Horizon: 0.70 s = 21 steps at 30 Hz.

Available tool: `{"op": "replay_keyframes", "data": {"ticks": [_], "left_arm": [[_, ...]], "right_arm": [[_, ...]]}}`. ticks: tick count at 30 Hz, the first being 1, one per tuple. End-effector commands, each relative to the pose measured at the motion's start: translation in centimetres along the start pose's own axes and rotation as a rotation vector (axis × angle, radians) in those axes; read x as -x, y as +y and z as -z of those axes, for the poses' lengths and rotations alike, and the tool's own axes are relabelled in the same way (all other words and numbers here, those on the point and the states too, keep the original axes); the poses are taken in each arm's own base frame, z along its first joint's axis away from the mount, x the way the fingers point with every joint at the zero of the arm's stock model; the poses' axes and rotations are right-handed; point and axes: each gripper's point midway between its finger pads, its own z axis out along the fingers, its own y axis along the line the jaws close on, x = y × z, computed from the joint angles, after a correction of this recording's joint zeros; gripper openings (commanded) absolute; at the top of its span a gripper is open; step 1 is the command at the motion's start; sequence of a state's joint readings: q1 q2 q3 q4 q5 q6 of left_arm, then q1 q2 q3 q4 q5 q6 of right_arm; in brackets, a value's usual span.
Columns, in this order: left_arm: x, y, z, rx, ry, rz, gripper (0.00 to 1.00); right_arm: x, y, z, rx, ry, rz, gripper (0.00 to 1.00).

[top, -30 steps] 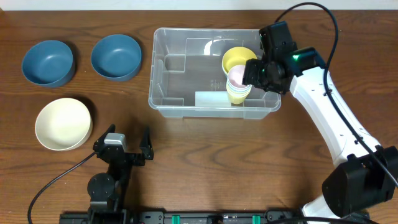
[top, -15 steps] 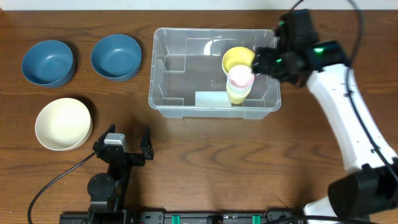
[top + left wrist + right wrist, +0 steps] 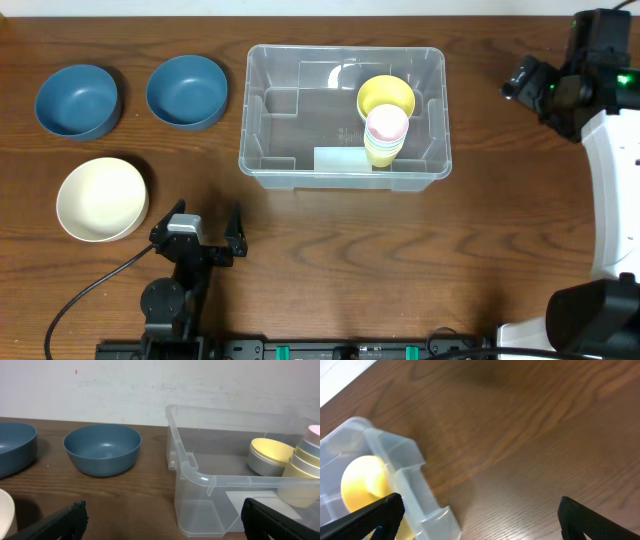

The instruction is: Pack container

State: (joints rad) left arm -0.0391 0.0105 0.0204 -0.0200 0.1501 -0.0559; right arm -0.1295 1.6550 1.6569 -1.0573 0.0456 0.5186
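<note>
The clear plastic container (image 3: 255, 110) stands at the table's middle back. Inside it, on the right, lie a yellow bowl (image 3: 385, 93) and a stack of pastel cups (image 3: 385, 135) with a pink one on top. My right gripper (image 3: 522, 82) is open and empty, over bare table to the right of the container. The right wrist view shows the container's corner (image 3: 405, 475) and the yellow bowl (image 3: 360, 480) at lower left, with the gripper (image 3: 480, 515) over wood. My left gripper (image 3: 205, 235) is open and empty, in front of the container (image 3: 200, 480).
Two blue bowls (image 3: 77, 100) (image 3: 187, 91) sit at the back left, and a cream bowl (image 3: 101, 199) sits in front of them. In the left wrist view the nearer blue bowl (image 3: 102, 449) is left of the container, below a white wall.
My right gripper has let go of the cup stack and moved up and right, away from the container. The stack stays in the container. The left arm has not moved.
</note>
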Motion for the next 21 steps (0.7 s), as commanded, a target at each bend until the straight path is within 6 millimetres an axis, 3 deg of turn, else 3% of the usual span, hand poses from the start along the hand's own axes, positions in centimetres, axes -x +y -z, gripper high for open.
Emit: {"op": "replay_keyframes", "data": {"ticks": [1,15,21], "left_arm": [[-1.5,0.1,-0.1,-0.001,0.044,0.007,0.98],[-1.7,-1.9,0.1,-0.116,0.072,0.064,0.98],[-1.4,-2.0,0.5,-0.097,0.154,0.171,0.98]], "right_arm": [[0.6,-1.0,-0.6,-0.051,-0.01,-0.035,0.99],[0.2,-0.9,-0.8,-0.046,0.006,-0.031,0.99],[0.9,-2.4,-0.8,-0.093,-0.015,-0.048,0.99]]}}
